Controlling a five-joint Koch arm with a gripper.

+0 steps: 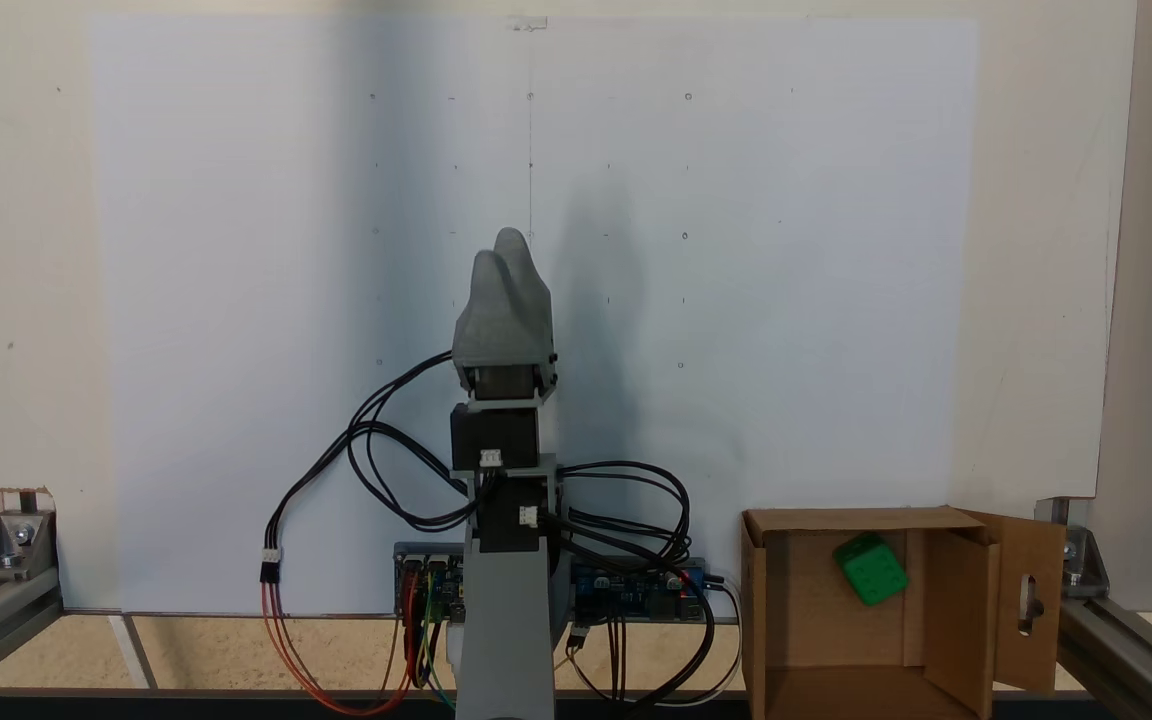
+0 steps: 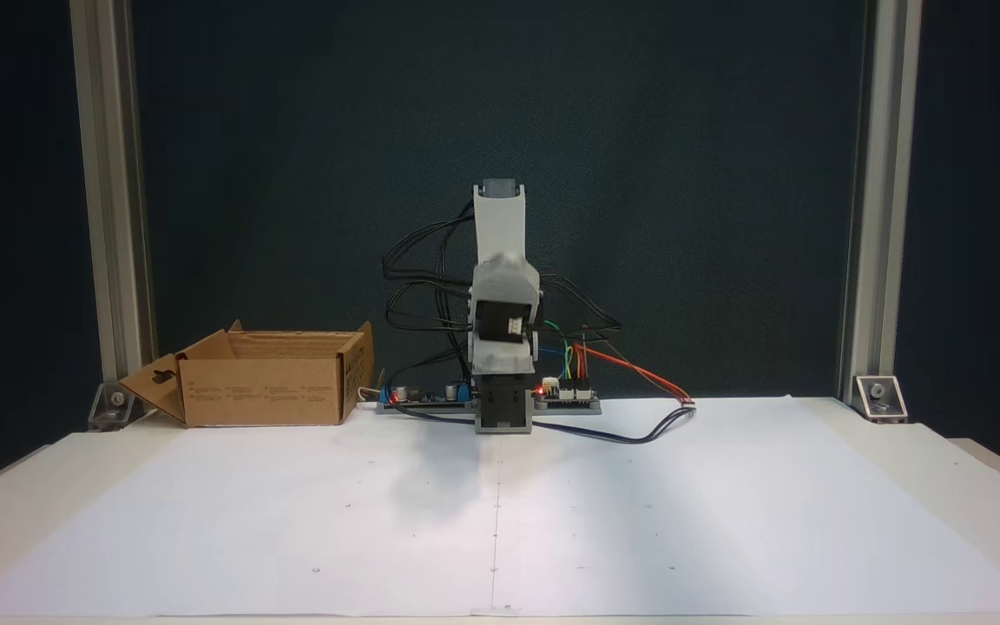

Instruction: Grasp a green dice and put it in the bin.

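The green dice (image 1: pixel 870 568) lies tilted inside the bin (image 1: pixel 766 610), a brown cardboard box at the lower right of a fixed view. In the other fixed view the bin (image 2: pixel 266 391) stands at the left beside the arm's base, and its walls hide the dice. My gripper (image 1: pixel 499 248) is over the middle of the white sheet, far left of the bin, its two grey fingers partly open with nothing between them. The arm (image 2: pixel 500 226) is folded above its base.
A white paper sheet (image 2: pixel 639 521) covers the table. Circuit boards (image 1: pixel 636 590) and looping cables (image 1: pixel 376 450) sit around the arm's base. Aluminium frame posts (image 2: pixel 109 217) stand at both sides. The bin's slotted flap (image 1: pixel 1031 600) hangs open to the right.
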